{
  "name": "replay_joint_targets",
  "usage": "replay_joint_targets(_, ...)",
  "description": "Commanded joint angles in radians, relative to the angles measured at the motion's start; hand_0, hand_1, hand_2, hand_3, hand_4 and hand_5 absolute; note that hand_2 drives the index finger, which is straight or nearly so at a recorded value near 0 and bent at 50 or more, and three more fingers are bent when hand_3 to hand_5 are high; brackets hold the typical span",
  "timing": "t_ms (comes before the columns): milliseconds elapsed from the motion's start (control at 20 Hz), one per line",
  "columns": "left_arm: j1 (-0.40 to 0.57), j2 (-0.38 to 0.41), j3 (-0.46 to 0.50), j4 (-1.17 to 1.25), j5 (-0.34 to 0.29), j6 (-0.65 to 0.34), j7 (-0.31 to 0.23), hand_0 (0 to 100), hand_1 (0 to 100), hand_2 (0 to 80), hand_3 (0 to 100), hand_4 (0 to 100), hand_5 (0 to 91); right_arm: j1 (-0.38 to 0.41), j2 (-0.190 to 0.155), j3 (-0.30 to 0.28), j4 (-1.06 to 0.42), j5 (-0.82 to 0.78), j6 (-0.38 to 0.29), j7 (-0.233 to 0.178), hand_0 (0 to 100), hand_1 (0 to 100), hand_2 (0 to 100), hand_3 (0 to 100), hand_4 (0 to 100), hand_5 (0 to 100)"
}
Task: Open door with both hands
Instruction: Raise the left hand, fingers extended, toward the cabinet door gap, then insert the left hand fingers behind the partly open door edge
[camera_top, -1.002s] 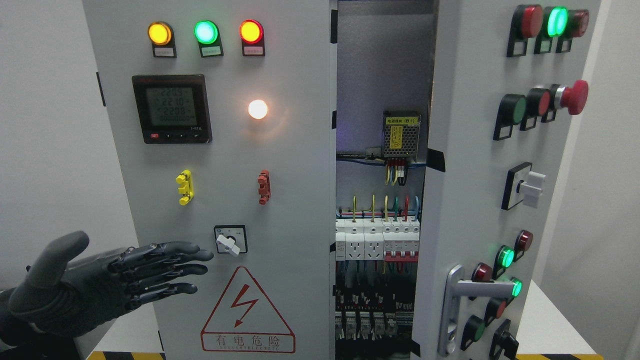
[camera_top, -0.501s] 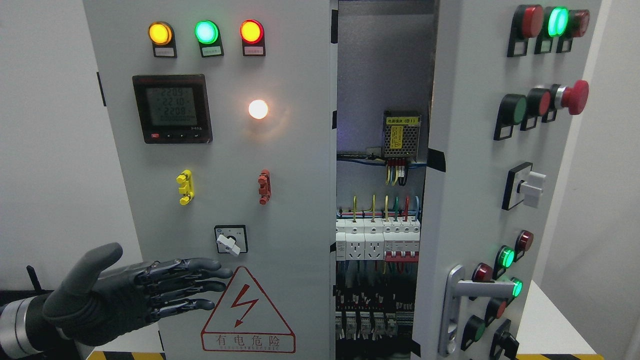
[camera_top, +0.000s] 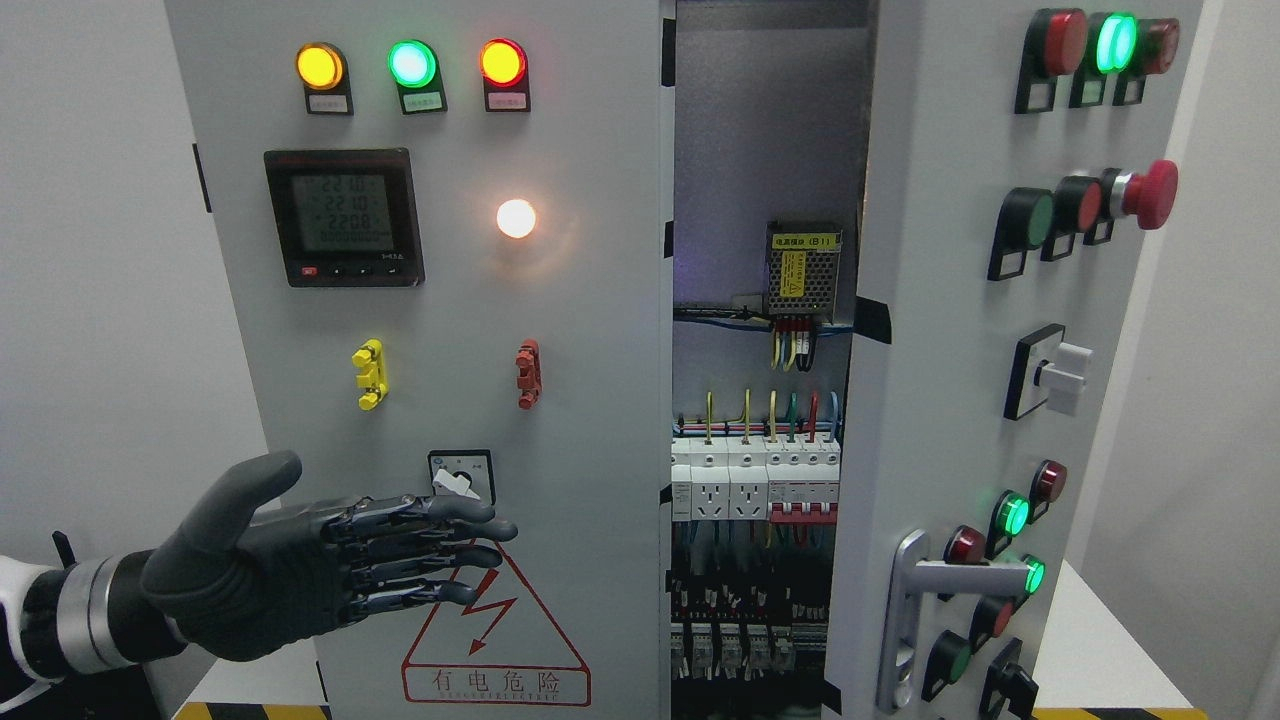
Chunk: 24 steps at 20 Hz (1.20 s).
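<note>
Left robot hand (camera_top: 330, 570): dark grey, entering from the lower left, palm turned away from the cabinet; fingers (camera_top: 440, 530) stretched flat and spread, thumb raised, holding nothing. Fingertips lie over the left door (camera_top: 560, 330), just below the rotary switch (camera_top: 461, 478) and across the top of the red warning triangle (camera_top: 495, 630); contact with the panel cannot be told.

Left door: shut, carrying four lit lamps, a digital meter (camera_top: 343, 218) and yellow and red clips.

Right door (camera_top: 940, 330): swung partly open, well apart from the hand, with its silver handle (camera_top: 915, 620) at lower right beside coloured buttons.

Gap between doors: breakers (camera_top: 755, 485) and wiring exposed.

Cabinet stands on a white worktop (camera_top: 1100, 650).
</note>
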Motion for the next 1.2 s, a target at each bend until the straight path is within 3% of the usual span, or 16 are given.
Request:
replay_joint_targets(0,-0.186,-0.063,-0.304,0.004,0.070,0.001,0.002,0,0,0.0,0,3,0.0,0.000,0.000,0.000,0.000,0.000,-0.001,-0.001,11,0,0,0,0,0)
replay_joint_targets(150,-0.242,-0.082,-0.347,-0.002,0.160,0.001,0.024,0,0,0.0,0,3,0.0,0.000,0.000,0.000,0.001,0.000,0.001,-0.001,11,0,0,0,0,0)
replay_joint_targets(401,-0.266,-0.132,-0.360,-0.008,0.179,0.001,0.088,0,0,0.0,0,3,0.0,0.000,0.000,0.000,0.000,-0.001,-0.001,-0.001,11,0,0,0,0,0)
replay_joint_targets(651,-0.379,-0.200,-0.430,-0.005,0.294,0.001,0.125,0,0,0.0,0,3,0.0,0.000,0.001,0.000,0.000,0.000,-0.001,-0.001,11,0,0,0,0,0)
replay_joint_targets(1152,-0.428,-0.365,-0.413,-0.002,0.319,0.001,0.320,0,0,0.0,0,3,0.0,0.000,0.000,0.000,0.000,0.000,-0.001,-0.001,11,0,0,0,0,0)
